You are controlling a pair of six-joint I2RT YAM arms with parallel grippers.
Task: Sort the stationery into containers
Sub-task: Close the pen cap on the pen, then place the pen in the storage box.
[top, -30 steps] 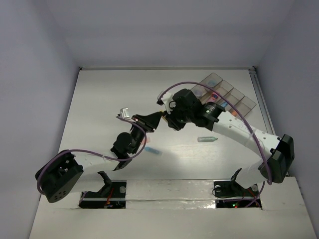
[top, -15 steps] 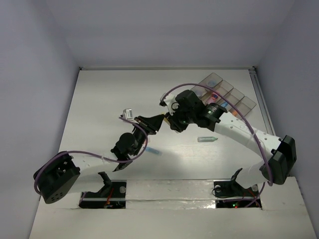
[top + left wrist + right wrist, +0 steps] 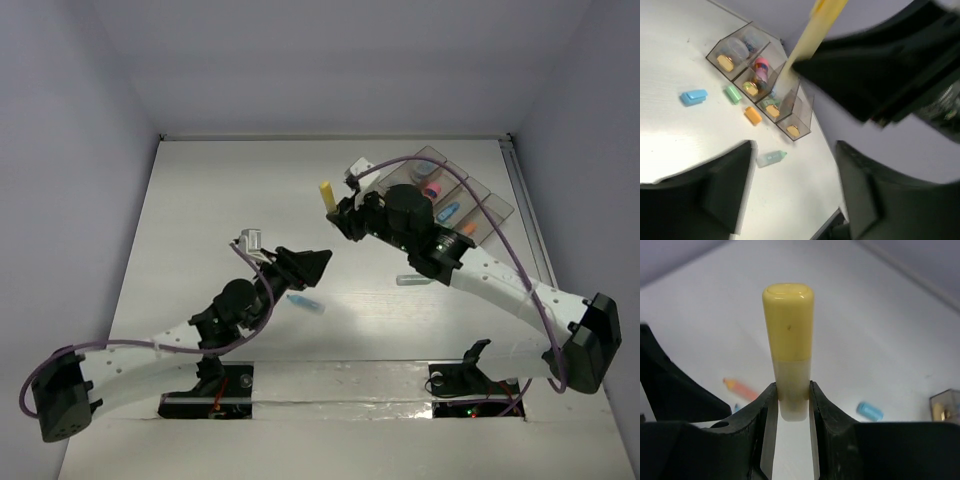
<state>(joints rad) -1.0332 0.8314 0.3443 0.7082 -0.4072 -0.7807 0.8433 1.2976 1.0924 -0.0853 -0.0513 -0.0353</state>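
A yellow marker (image 3: 327, 192) stands upright in the air, clamped by its pale lower end in my right gripper (image 3: 340, 210); the right wrist view shows both fingers pressed on the marker (image 3: 788, 340). My left gripper (image 3: 315, 262) hangs open just below and in front of it, with nothing between its fingers (image 3: 725, 190). The smoky four-compartment tray (image 3: 495, 205) sits at the back right, with a pink piece (image 3: 432, 188) in it. A pale green marker (image 3: 412, 280) and a blue marker (image 3: 305, 303) lie on the table.
In the left wrist view a blue piece (image 3: 694, 96), a green piece (image 3: 732, 94) and an orange piece (image 3: 753, 115) lie by the tray's (image 3: 790, 107) near side. An orange-pink marker (image 3: 742, 388) lies on the table below the left gripper.
The two grippers were together at mid-table. The left gripper has opened and drawn back, and the right gripper has carried the yellow marker up and toward the back.
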